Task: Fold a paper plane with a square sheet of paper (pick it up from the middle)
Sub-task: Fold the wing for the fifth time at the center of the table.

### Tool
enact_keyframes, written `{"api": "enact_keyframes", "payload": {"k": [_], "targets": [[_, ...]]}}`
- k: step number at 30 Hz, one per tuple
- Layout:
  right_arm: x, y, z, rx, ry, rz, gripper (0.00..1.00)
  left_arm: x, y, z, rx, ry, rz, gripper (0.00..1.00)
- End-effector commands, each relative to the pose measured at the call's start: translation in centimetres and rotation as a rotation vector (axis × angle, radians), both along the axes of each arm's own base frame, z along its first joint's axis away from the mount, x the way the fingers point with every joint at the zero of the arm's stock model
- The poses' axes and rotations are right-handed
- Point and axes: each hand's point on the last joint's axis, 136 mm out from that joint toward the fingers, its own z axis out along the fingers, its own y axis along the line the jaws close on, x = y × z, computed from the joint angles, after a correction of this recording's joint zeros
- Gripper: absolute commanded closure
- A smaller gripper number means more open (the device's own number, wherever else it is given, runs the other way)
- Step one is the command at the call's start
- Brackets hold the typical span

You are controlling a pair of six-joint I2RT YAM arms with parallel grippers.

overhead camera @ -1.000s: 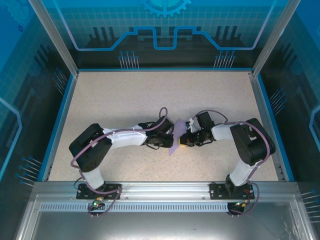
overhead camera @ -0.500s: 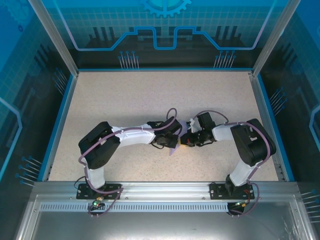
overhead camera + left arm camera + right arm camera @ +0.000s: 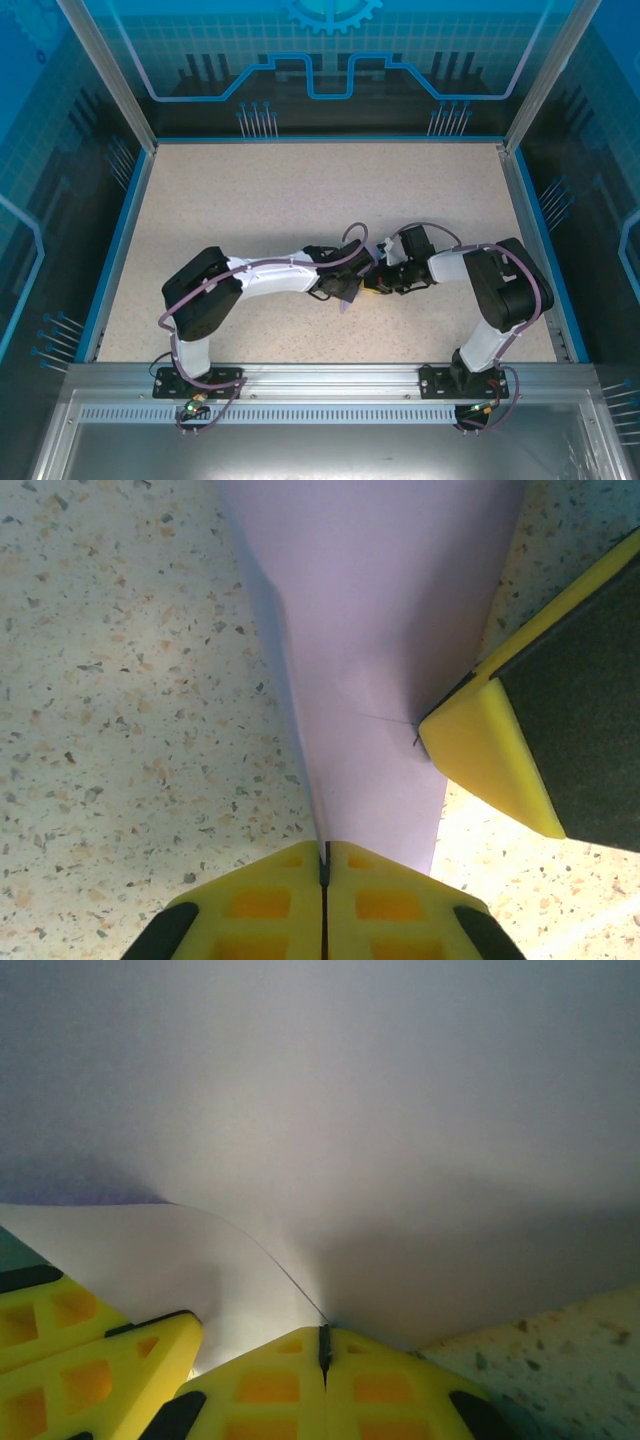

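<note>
The lavender sheet of paper (image 3: 370, 630) stands folded and pointed above the speckled table, held between both grippers at mid-table. In the top view just a small corner of the paper (image 3: 347, 299) peeks out below the wrists. My left gripper (image 3: 325, 858) is shut, pinching the paper's narrow lower edge along a crease. My right gripper (image 3: 323, 1348) is shut on another edge of the paper (image 3: 330, 1090), which curves up over it. The two grippers, left (image 3: 358, 283) and right (image 3: 376, 282), almost touch. The right gripper's yellow finger (image 3: 500, 750) presses the sheet's side.
The speckled table (image 3: 250, 200) spreads wide behind and beside the arms. Blue walls (image 3: 120, 230) and metal posts (image 3: 105, 70) ring it. A metal rail (image 3: 320, 375) carrying both arm bases runs along the near edge.
My left arm has reached rightward to the right gripper, and its jaws have closed on the paper. Less of the sheet shows from above. The right arm has barely shifted.
</note>
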Motion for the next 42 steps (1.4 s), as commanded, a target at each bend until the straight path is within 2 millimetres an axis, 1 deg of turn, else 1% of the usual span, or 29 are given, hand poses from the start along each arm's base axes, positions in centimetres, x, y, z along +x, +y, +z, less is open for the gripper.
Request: {"api": "enact_keyframes", "payload": {"k": [1,4,11,14,17,21,26,30,34,39,42], "targets": [[-1.2,-2.0,-2.2,-0.088,0.076,-0.046,1.00,0.0,0.5,-0.1,0.088,-0.033,-0.032,0.98],[-1.2,-2.0,-2.3,-0.086,0.078,-0.044,1.00,0.0,0.6,-0.4,0.120,-0.047,-0.044,1.00],[-0.9,-1.7,-1.6,-0.048,0.074,-0.053,1.00,-0.1,0.4,-0.5,0.159,-0.083,-0.103,1.00],[-0.9,-1.5,-1.3,-0.033,0.073,-0.057,1.00,-0.1,0.1,-0.3,0.164,-0.097,-0.119,1.00],[-0.9,-1.4,-1.2,-0.012,0.078,-0.061,1.00,-0.3,-0.6,-0.2,0.161,-0.111,-0.146,1.00],[-0.6,-1.4,-0.9,0.016,0.080,-0.074,1.00,-0.3,-1.0,-0.5,0.172,-0.109,-0.166,1.00],[-0.7,-1.6,-0.7,0.025,0.081,-0.080,1.00,-0.4,-1.2,-0.8,0.192,-0.111,-0.185,1.00],[-0.9,-1.7,-0.9,0.021,0.089,-0.082,1.00,-0.6,-1.4,-1.0,0.211,-0.115,-0.207,1.00],[-0.9,-1.8,-0.9,0.019,0.091,-0.085,1.00,-0.7,-1.8,-1.0,0.193,-0.113,-0.210,0.99],[-0.8,-1.8,-0.2,0.022,0.076,-0.083,1.00,-0.7,-2.0,-1.7,0.199,-0.100,-0.209,0.99],[-0.8,-2.1,0.2,0.015,0.068,-0.084,1.00,-0.7,-1.9,-1.7,0.200,-0.101,-0.208,0.99]]}}
